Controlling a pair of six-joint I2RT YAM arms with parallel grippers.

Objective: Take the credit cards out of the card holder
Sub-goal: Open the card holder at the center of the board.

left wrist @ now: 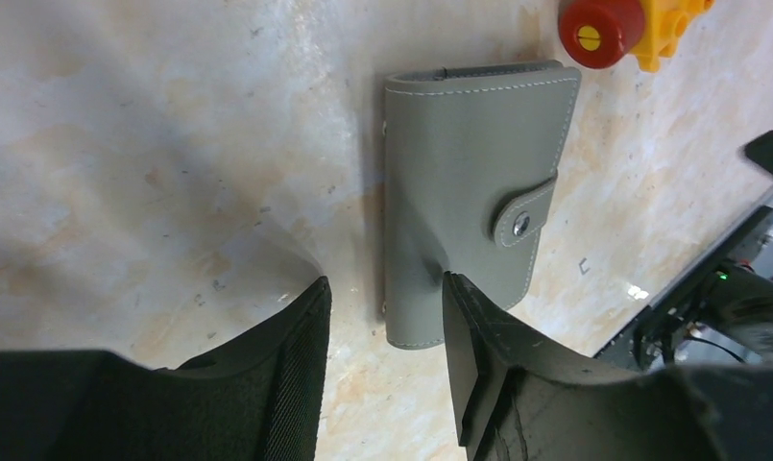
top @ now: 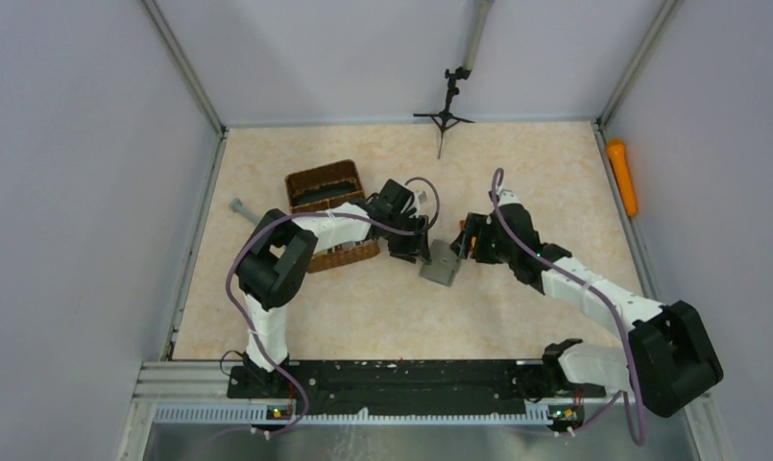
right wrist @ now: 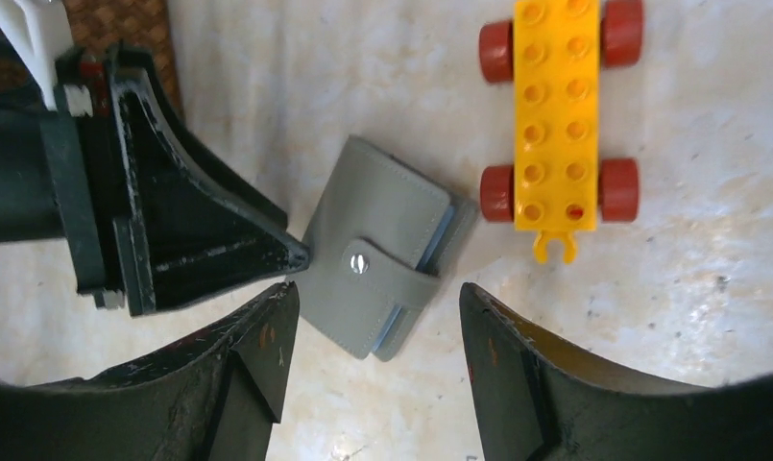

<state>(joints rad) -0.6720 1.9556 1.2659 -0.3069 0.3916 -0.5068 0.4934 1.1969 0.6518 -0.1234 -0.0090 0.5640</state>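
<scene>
The left jaws stand apart around one end of the shut, flat grey card holder (left wrist: 459, 182) on the pale stone tabletop (left wrist: 171, 144). The right jaws are apart too, close by it. Only the right wrist view shows the whole yellow toy brick with red wheels (right wrist: 557, 115) beside it. Both arms bend inward.

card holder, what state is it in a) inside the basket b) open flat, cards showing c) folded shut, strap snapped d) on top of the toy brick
c: the card holder is folded shut with its strap snapped over the front, lying on the table.
</scene>
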